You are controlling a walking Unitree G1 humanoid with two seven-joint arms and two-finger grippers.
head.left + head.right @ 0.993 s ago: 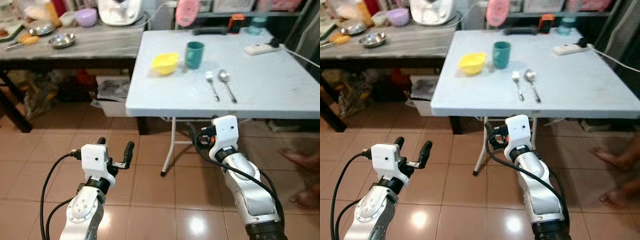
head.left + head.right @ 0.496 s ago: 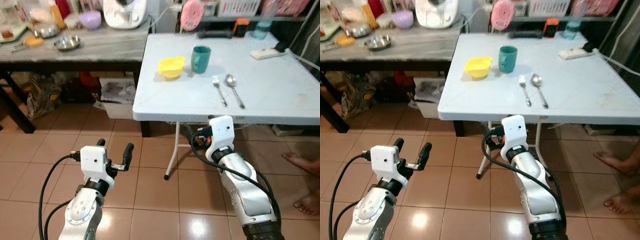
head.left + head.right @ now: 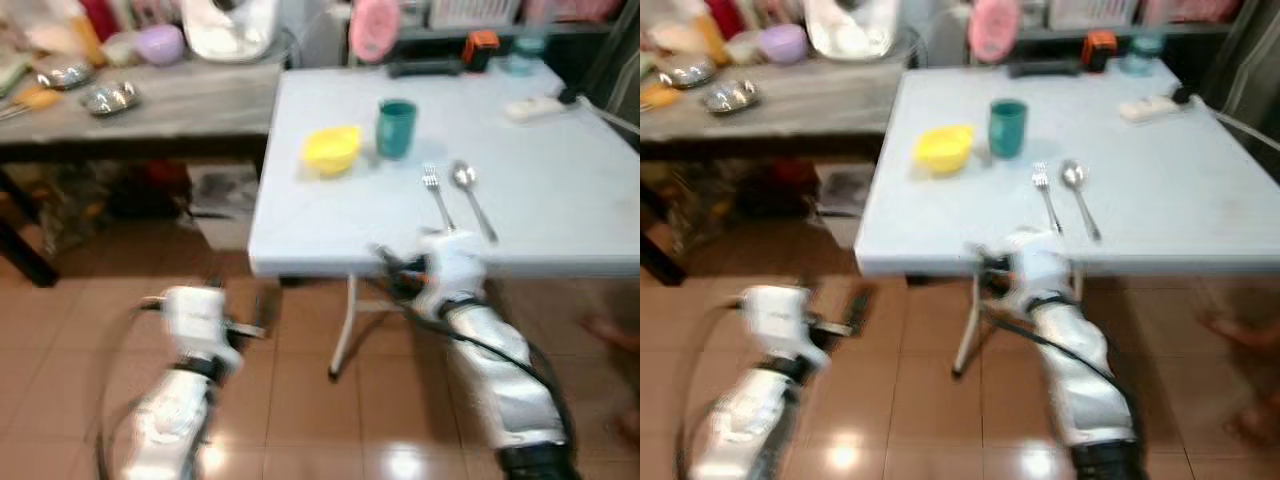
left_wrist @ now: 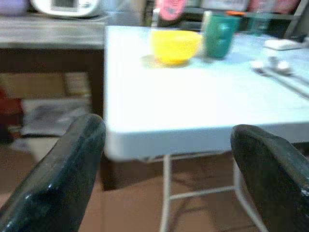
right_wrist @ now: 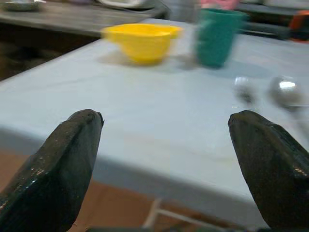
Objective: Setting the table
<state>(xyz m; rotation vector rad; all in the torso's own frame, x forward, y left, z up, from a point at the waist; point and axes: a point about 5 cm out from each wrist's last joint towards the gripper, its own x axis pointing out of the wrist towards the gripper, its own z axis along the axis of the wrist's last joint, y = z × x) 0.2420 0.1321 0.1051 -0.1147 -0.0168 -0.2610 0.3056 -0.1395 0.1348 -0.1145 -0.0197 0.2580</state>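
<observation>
While I close on the table (image 3: 560, 190), both grippers are spread wide and empty. Next, I'd move the right gripper (image 5: 166, 159) toward the fork (image 3: 437, 194) ahead of its jaws; the left gripper (image 4: 169, 159) sits roughly level with the table edge.

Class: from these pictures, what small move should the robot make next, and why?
Probably move the right gripper over the table edge toward the fork. Its fingers are open and empty, well above the near edge, and the fork and spoon lie just beyond it.
</observation>
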